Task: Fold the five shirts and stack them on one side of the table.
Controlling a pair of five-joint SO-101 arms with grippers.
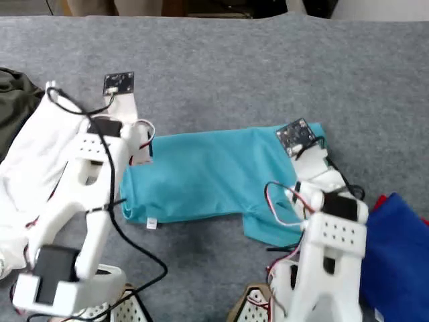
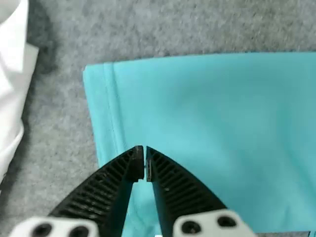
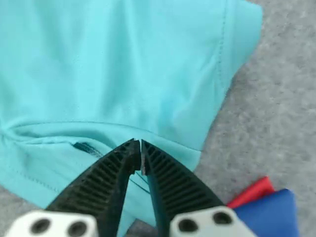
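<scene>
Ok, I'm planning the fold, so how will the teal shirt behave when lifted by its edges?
Probably floppy: the teal shirt lies flat with soft creases, so it should sag between grip points. Likely light, since the cloth looks thin. Pushed, it may bunch on the fuzzy grey table rather than slide.

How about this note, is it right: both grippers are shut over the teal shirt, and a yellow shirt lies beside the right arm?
Not quite. Beside the right arm lies a blue shirt, not a yellow one; the high view shows it. The left gripper and right gripper are indeed shut over the teal shirt.
</scene>
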